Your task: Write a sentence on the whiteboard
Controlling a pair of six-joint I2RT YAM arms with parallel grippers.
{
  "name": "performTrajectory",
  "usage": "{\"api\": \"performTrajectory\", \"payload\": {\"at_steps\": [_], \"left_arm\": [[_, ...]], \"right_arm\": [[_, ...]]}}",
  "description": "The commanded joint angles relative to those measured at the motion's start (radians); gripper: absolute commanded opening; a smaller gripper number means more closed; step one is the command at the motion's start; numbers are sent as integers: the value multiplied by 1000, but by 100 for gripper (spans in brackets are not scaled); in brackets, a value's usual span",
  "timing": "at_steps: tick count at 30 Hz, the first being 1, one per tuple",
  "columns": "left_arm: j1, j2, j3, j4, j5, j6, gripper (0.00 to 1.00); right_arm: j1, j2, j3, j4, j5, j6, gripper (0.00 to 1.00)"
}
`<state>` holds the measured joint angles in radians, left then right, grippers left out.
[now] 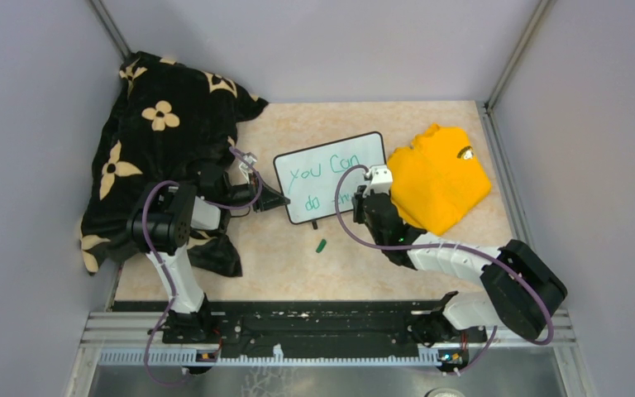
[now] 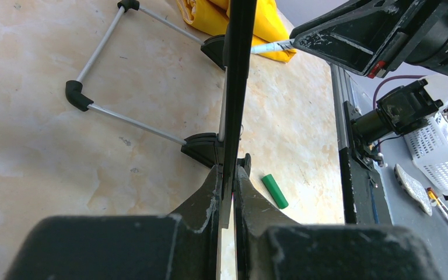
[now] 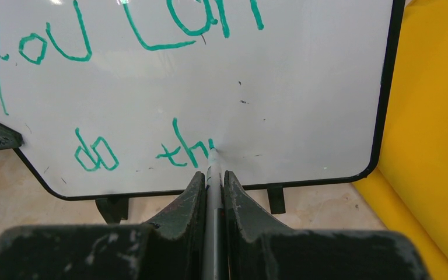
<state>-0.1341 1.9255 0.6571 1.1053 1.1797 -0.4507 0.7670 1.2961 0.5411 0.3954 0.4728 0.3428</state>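
The left gripper (image 1: 274, 198), seen from the top view, meets the left edge of the small rectangular white whiteboard (image 1: 331, 165) with its thin black rounded frame, which stands propped near the middle of the beige marbled desk (image 1: 298, 269). The right gripper (image 1: 370, 190) is over the board's lower right area, by green handwriting that reads "You Can" above "do". A crumpled yellow cloth (image 1: 438, 178) lies just right of the board, a black blanket with cream flower patterns (image 1: 165, 124) is heaped at the left, and a small green cap (image 1: 321, 246) lies on the desk in front of the board. In the left wrist view, the left gripper (image 2: 228, 175) is pressed together on the whiteboard (image 2: 239, 58), pinching its black frame edge-on; a metal wire stand with black corner pieces (image 2: 122, 116) stretches out behind the board, the green cap (image 2: 275, 191) lies just to the right, and the yellow cloth (image 2: 262, 23) shows beyond. In the right wrist view, the right gripper (image 3: 213, 178) is pinching a thin marker (image 3: 213, 166) whose green tip touches the whiteboard (image 3: 303, 87) right after the letters "th" in the second line, with the yellow cloth (image 3: 431, 116) at the right.
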Motion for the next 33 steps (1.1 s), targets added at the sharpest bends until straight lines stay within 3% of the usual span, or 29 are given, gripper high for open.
{"api": "performTrajectory", "payload": {"at_steps": [1, 16, 26, 33], "left_arm": [[-18, 18, -2, -91, -23, 24, 0], [-18, 19, -1, -94, -22, 26, 0], [-19, 19, 1, -95, -22, 26, 0], [-18, 20, 1, -96, -21, 28, 0]], "right_arm": [[-15, -19, -9, -5, 13, 9, 0], [-15, -39, -9, -22, 23, 13, 0], [-15, -161, 0, -17, -16, 10, 0], [-15, -137, 38, -15, 8, -19, 0]]}}
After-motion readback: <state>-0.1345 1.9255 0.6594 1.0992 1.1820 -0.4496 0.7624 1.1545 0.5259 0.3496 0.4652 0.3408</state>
